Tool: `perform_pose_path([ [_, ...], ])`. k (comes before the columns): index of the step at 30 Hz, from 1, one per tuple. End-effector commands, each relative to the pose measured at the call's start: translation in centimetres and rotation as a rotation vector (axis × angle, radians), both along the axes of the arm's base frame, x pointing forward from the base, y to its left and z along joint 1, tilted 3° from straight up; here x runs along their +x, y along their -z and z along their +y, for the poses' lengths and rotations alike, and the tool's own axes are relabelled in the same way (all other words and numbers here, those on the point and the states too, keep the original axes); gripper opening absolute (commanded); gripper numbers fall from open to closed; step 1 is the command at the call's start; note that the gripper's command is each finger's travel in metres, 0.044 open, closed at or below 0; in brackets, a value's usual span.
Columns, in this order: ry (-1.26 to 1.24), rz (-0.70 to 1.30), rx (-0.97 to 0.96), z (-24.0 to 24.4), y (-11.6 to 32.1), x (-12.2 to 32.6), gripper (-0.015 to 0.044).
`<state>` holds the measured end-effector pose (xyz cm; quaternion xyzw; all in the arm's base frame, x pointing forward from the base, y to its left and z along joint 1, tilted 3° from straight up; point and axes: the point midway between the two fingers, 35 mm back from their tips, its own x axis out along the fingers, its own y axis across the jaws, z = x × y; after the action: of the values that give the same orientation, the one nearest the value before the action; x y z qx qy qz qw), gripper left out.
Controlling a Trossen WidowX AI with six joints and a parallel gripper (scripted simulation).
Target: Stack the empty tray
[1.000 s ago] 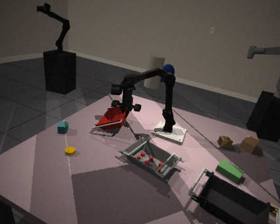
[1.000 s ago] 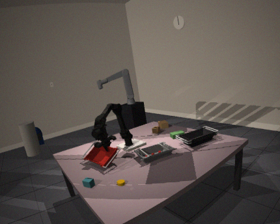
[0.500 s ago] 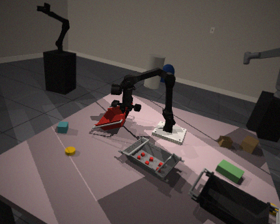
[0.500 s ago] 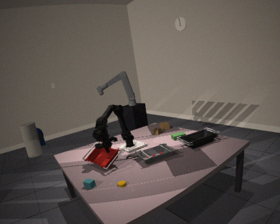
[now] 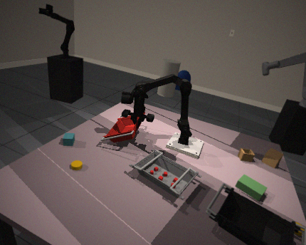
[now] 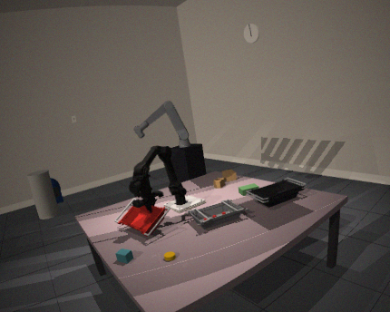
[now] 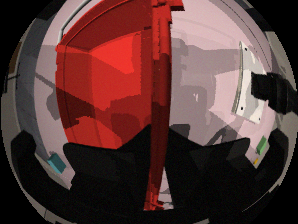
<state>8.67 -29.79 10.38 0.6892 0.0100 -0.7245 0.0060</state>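
Observation:
The grey loaded tray (image 5: pixel 155 181) (image 6: pixel 228 219) stands on the table with several small red blocks (image 5: pixel 165 174) (image 6: pixel 214 216) inside. Both of its wire bars lie across its top, one near each end: the left bar (image 5: pixel 149 160) and the right bar (image 5: pixel 181 176) (image 6: pixel 226 208). The empty red tray (image 5: pixel 123 133) (image 6: pixel 141 219) (image 7: pixel 120 100) is tilted, to the left of the grey tray in the top and exterior views. My gripper (image 5: pixel 137 122) (image 6: pixel 150 206) (image 7: pixel 154 128) is shut on a side wall of the red tray. Whether its low edge touches the table is unclear.
A black tray (image 5: pixel 253 217) (image 6: pixel 277 193) and a green block (image 5: pixel 251 186) (image 6: pixel 248 189) stand right of the grey tray. The white arm base (image 5: pixel 175 144) is behind it. A teal block (image 5: pixel 68 139) (image 6: pixel 124 256) and a yellow disc (image 5: pixel 76 165) (image 6: pixel 170 257) lie nearer the left edge.

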Motion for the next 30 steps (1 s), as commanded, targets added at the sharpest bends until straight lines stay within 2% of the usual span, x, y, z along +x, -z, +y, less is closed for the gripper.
perform_pose_path([
  [1, 0.004, -0.011, -0.031, -0.4, -0.8, 0.2, 0.0],
  [11, 0.004, -0.011, -0.032, -0.6, -1.2, 0.2, 0.0],
  [30, 0.003, -0.014, -0.041, -1.9, -8.4, 0.9, 0.0],
])
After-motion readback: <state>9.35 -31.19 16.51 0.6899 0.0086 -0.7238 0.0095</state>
